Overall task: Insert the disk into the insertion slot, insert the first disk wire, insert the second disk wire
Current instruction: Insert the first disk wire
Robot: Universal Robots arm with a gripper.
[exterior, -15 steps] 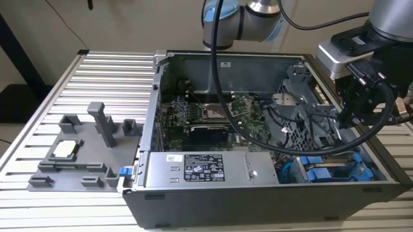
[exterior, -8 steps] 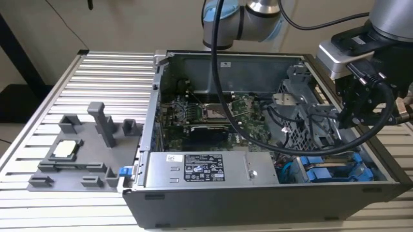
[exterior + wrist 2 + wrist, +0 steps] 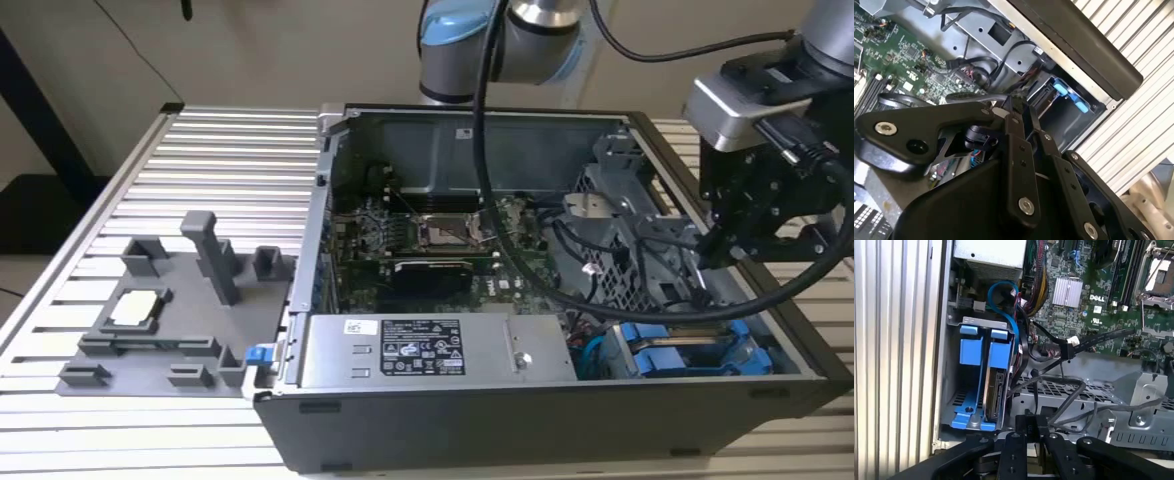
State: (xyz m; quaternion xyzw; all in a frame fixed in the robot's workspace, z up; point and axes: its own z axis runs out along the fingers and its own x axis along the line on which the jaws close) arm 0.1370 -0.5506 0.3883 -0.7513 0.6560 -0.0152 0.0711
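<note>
The disk (image 3: 995, 395) stands on edge in the insertion slot (image 3: 971, 321) at the case's corner, held in its blue carrier (image 3: 999, 347). A second blue carrier (image 3: 968, 345) sits beside it. In the exterior view the blue carriers (image 3: 694, 350) lie at the case's near right corner. A blue wire (image 3: 1015, 315) loops down beside the disk. A black wire with a pale plug (image 3: 1073, 341) hangs loose over the board. My gripper (image 3: 1033, 416) (image 3: 1013, 102) (image 3: 714, 258) hovers above the drive cage with its fingers together. Dark cables pass close by the tips; I cannot tell whether one is pinched.
The open computer case (image 3: 534, 420) lies on a slatted metal table (image 3: 227, 150). A grey power-supply box with a white sticker (image 3: 420, 345) sits at the near wall, left of the disk bay. A grey fixture plate (image 3: 174, 300) with posts stands on the exterior view's left.
</note>
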